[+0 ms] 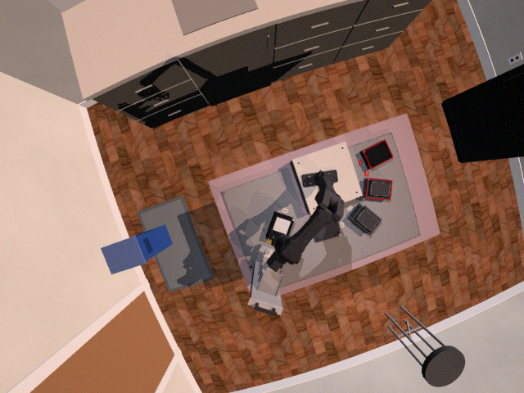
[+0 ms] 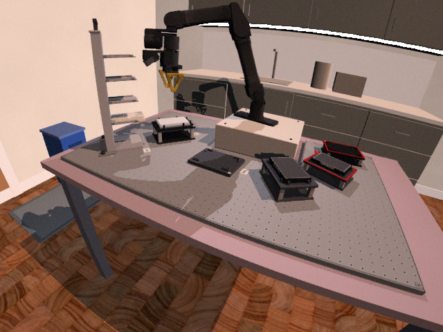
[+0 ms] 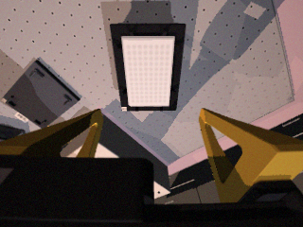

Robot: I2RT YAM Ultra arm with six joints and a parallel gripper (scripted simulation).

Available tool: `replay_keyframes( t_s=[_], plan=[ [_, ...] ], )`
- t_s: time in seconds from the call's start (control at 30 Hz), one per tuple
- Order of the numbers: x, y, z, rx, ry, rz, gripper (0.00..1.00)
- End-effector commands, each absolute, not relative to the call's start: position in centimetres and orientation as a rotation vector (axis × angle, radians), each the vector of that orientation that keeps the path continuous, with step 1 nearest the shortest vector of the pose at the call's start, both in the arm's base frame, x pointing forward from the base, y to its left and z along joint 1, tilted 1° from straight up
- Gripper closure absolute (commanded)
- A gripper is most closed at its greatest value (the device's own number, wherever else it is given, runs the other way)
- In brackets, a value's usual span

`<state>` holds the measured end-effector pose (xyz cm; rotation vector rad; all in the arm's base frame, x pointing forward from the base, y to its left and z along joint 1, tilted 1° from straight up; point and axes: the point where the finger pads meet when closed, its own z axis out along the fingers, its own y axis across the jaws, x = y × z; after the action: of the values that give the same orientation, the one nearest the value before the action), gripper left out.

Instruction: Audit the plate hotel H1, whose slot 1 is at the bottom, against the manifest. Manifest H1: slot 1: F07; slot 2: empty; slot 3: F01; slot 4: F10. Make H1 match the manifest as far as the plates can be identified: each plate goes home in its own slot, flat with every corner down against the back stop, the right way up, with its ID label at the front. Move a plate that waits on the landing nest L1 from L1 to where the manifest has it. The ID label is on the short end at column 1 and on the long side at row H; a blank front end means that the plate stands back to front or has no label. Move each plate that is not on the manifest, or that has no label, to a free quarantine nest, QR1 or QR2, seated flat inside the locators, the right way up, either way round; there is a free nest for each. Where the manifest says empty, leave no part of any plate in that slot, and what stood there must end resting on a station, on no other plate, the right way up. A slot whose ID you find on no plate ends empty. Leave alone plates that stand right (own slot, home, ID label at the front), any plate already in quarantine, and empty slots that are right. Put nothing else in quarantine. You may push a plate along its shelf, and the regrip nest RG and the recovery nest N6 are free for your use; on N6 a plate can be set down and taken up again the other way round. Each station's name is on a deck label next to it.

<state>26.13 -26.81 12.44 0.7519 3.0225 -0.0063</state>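
Note:
My gripper [image 2: 171,81] hangs open and empty, high above the table and well clear of everything. Below it a white well plate [image 2: 172,121] lies flat on a raised black nest [image 2: 174,131] at the back left. The wrist view shows this plate [image 3: 148,71] from above inside the nest's black frame, beyond my yellow fingers. The plate hotel H1 [image 2: 107,93] stands at the left edge as a tall post with four shelves. Its bottom shelf [image 2: 127,117] holds something pale; the upper shelves look thin and bare. No ID labels are readable.
A flat black nest [image 2: 216,160] lies mid-table. A raised nest with a dark plate [image 2: 289,171] stands right of it. Two red-edged quarantine nests sit at the far right; the nearer [image 2: 331,162] holds a dark plate, and the farther [image 2: 343,149] looks dark. The arm's base block [image 2: 259,137] stands behind.

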Motion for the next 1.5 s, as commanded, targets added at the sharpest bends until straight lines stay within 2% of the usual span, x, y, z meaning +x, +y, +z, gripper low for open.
replay_keyframes(
  t_s=[0.0, 0.57, 1.47],
  plan=[
    [25.6, -26.3, 13.1, 0.753, 3.04, 0.011, 0.0],
    [25.6, -26.3, 16.2, 0.753, 3.04, 0.011, 0.0],
    [29.4, -18.9, 16.3, 0.746, 3.007, 0.003, 0.0]
  ],
)
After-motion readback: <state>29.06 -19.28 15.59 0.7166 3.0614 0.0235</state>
